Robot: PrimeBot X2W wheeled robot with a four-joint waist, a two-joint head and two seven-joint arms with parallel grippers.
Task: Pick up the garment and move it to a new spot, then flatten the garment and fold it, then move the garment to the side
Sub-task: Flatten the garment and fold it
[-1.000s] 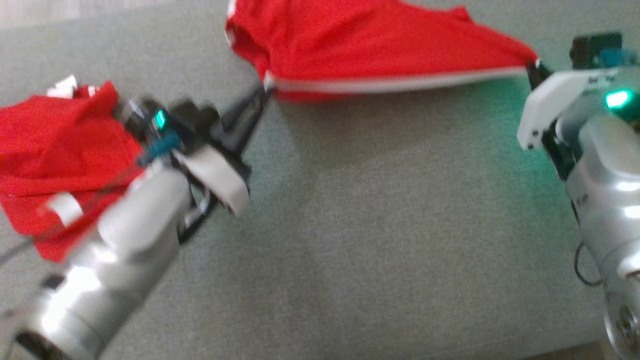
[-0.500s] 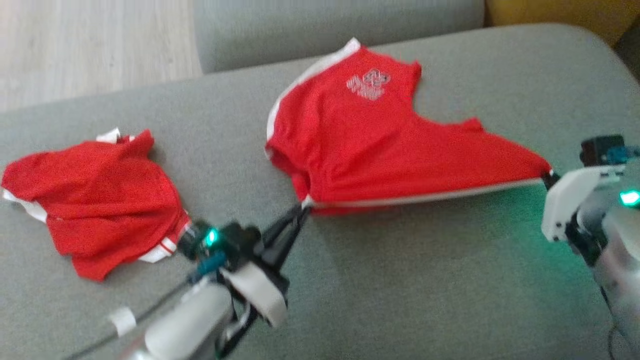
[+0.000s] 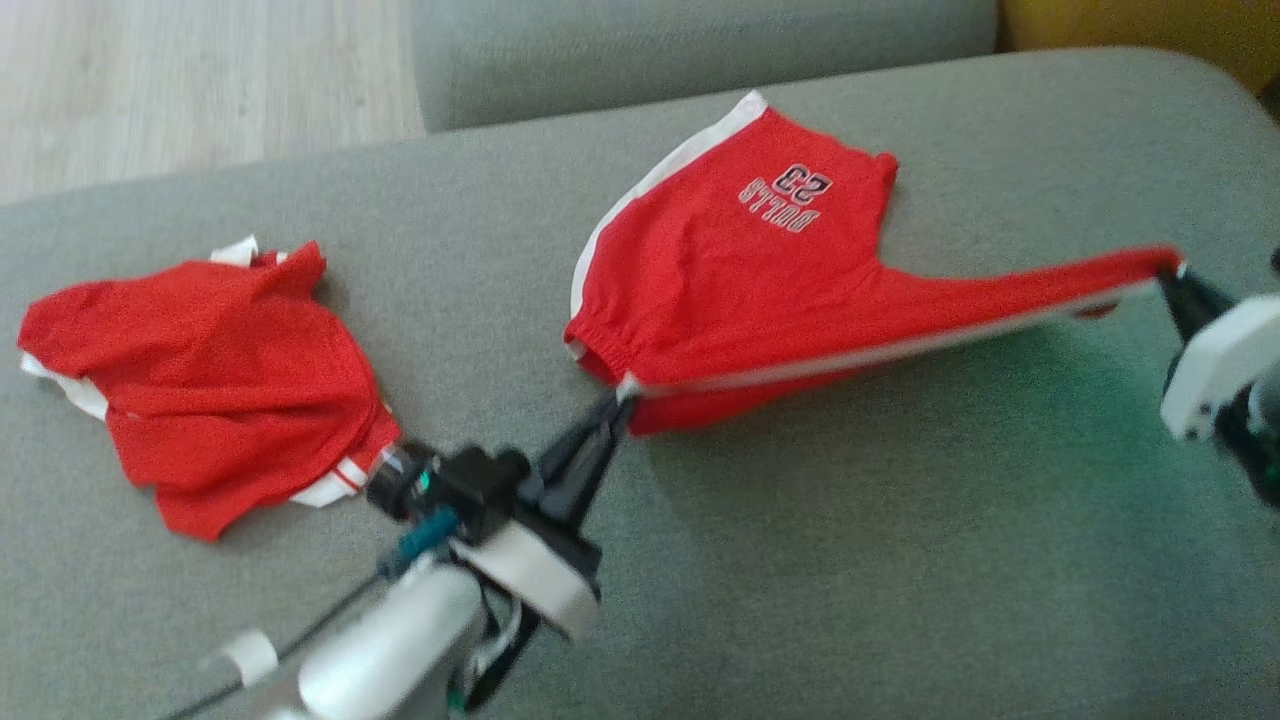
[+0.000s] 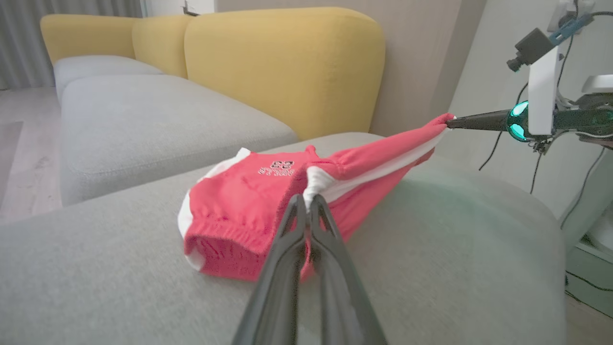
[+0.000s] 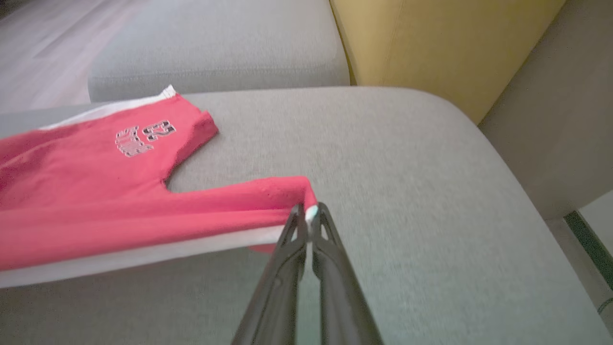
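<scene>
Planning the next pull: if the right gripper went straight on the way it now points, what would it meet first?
Past the corner of the shorts it pinches, the right gripper points at bare grey cushion, so probably that first; the yellow backrest lies beyond. Depth is unclear.

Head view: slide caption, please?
Left gripper and right gripper, jaws shut, stretch red shorts over grey cushion; another red garment lies left.

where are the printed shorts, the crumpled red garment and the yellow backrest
printed shorts (image 3: 720, 270), head view, red cloth near the lettering
crumpled red garment (image 3: 200, 390), head view, middle of heap
yellow backrest (image 4: 287, 62), left wrist view, front face
</scene>
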